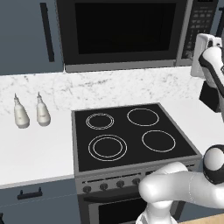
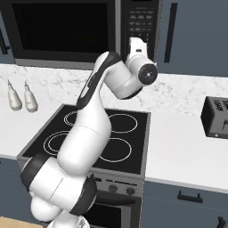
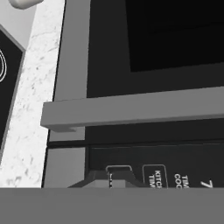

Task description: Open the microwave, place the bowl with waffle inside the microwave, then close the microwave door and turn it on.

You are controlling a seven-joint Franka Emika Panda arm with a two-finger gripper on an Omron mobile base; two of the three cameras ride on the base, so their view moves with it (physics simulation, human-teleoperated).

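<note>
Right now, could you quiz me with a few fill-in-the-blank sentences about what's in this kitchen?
1. The microwave door is ____.
2. The gripper is at the microwave's ____ strip.
3. Two pale bottles stand on the counter to the ____ of the cooktop in both base views.
4. The cooktop shows ____ burner rings.

Missing words: shut; keypad; left; four

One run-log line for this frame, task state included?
phase: turning on | gripper: shut, at keypad bottom | microwave door: closed | stove: bare | toaster: right counter
</note>
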